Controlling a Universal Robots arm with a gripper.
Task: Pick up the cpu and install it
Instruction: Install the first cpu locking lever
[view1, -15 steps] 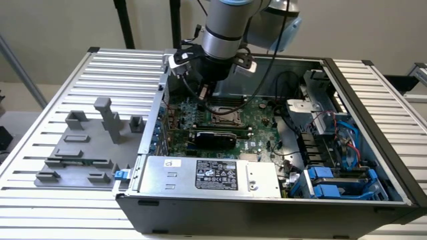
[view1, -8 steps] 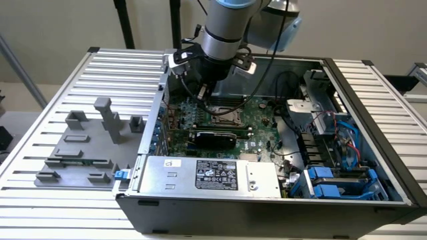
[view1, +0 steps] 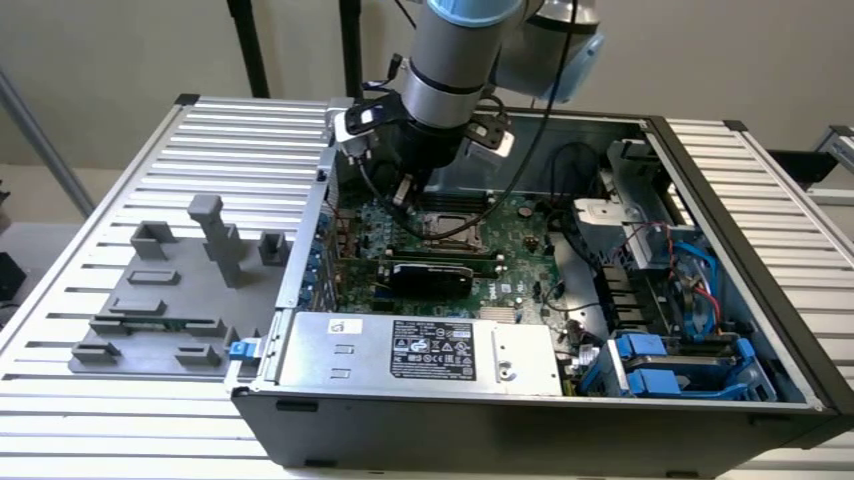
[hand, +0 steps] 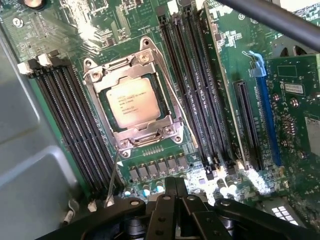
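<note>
The cpu (hand: 132, 102), a silvery square chip with printed text, lies flat in the motherboard socket. The socket's metal frame (hand: 150, 134) sits around the chip's edges. In the exterior view the socket (view1: 454, 228) is in the middle of the open computer case. My gripper (hand: 175, 186) hangs above the board a short way off the socket, shut, with nothing between its black fingers. In the exterior view the gripper (view1: 408, 190) is just up and towards that view's left of the socket, inside the case.
Black memory slots (hand: 75, 125) flank the socket on both sides. A power supply (view1: 420, 350) and a black card (view1: 430, 272) lie towards the case front, with a blue drive cage (view1: 674, 365) and cables at the exterior view's right. Grey fixture blocks (view1: 174, 290) stand on the slatted table (view1: 94, 390).
</note>
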